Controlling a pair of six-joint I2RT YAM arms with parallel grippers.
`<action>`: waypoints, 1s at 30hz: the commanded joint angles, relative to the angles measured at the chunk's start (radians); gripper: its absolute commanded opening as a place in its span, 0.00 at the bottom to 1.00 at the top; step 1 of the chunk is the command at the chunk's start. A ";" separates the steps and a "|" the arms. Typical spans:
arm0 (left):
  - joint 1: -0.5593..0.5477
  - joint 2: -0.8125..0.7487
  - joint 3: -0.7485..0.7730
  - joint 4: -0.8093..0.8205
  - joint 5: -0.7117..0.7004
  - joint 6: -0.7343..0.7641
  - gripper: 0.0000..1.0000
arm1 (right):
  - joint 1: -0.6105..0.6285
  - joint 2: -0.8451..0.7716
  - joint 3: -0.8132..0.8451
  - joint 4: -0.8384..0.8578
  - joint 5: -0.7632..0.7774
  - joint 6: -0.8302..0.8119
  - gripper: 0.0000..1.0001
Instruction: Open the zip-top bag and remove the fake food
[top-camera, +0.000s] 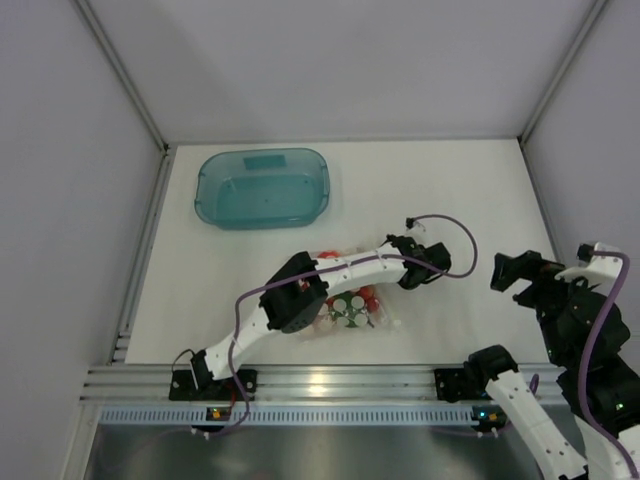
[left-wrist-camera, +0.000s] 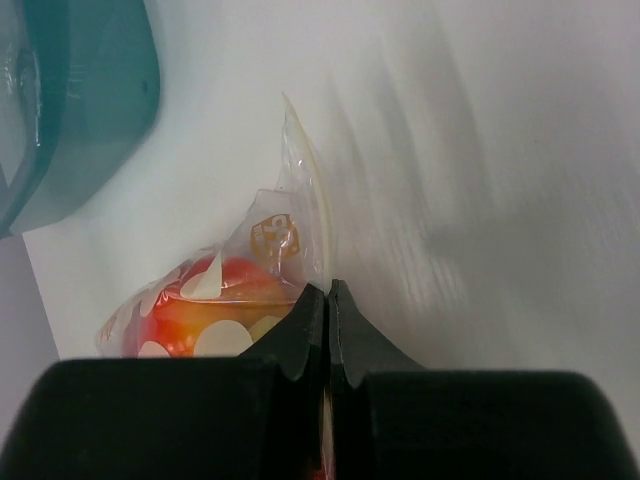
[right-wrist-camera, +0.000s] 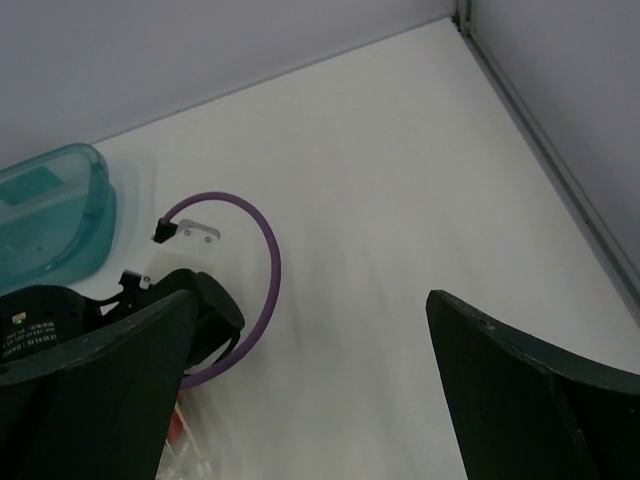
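The white counter (top-camera: 450, 200) carries a translucent teal plastic tray (top-camera: 262, 187), ahead and to the left of the left fingers (left-wrist-camera: 312, 318). Those black fingers are pressed together on an edge of the clear, floppy, white-dotted zip-top bag (left-wrist-camera: 290, 215), which rises just ahead of their tips. Inside it, just left of the tips, sits a round red-orange piece of fake food (left-wrist-camera: 205, 300). The right fingers (top-camera: 512, 272) are spread wide, holding nothing, with the bag off to their left.

Dotted zip-top bag (left-wrist-camera: 293, 215), fake food (left-wrist-camera: 245, 292) inside
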 joint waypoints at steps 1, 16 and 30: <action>0.009 -0.135 -0.006 -0.020 -0.087 -0.091 0.00 | 0.011 -0.029 -0.066 0.086 -0.171 0.008 0.99; 0.075 -0.560 -0.257 -0.013 -0.187 -0.391 0.00 | 0.011 -0.083 -0.345 0.429 -0.649 0.052 0.99; 0.075 -0.836 -0.463 -0.010 -0.172 -0.815 0.00 | 0.011 -0.004 -0.543 0.902 -1.106 0.086 0.90</action>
